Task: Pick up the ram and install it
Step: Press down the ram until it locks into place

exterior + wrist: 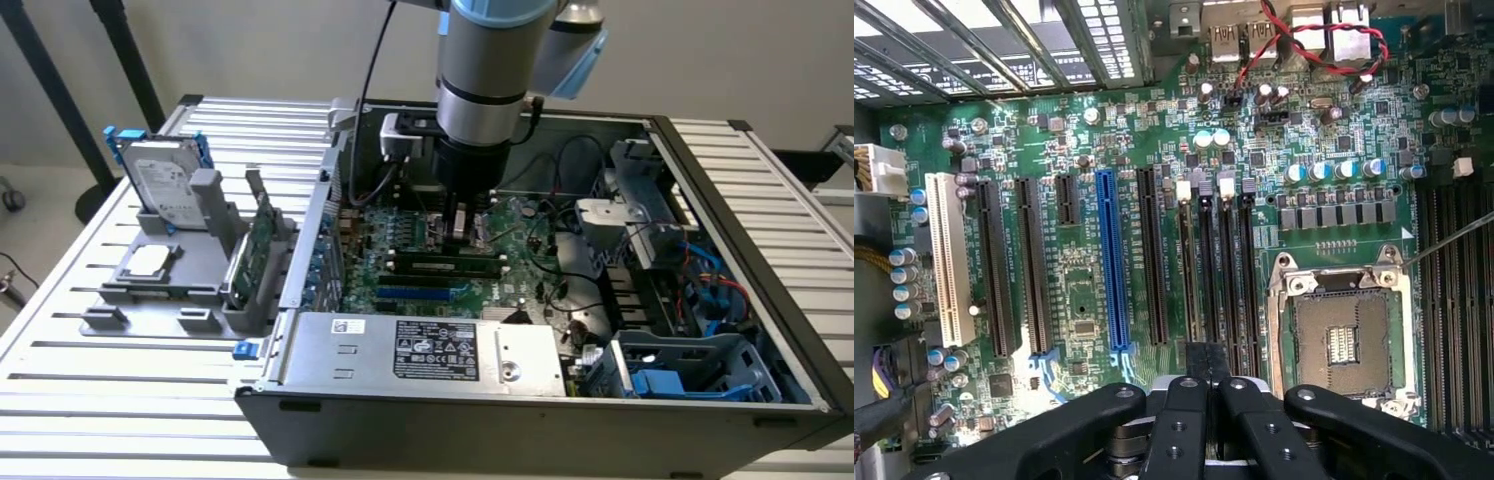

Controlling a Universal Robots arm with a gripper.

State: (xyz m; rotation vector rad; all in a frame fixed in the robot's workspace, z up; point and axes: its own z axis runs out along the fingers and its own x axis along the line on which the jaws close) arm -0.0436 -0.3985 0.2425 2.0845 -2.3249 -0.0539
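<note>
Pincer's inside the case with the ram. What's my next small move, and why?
Probably a slight descent, held straight. The pincer is shut on the ram, seen edge-on, directly over the empty memory slots beside the CPU socket, and it is not seated yet.

We see an open computer case (747, 190) on a slatted table (80, 400), a hard drive (163, 180) standing in a grey holder (147, 290), and a blue slot (1110, 260).

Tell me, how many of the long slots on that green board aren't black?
2: a white slot near the motherboard's edge, and a blue slot among the black ones. More may be hidden.
</note>
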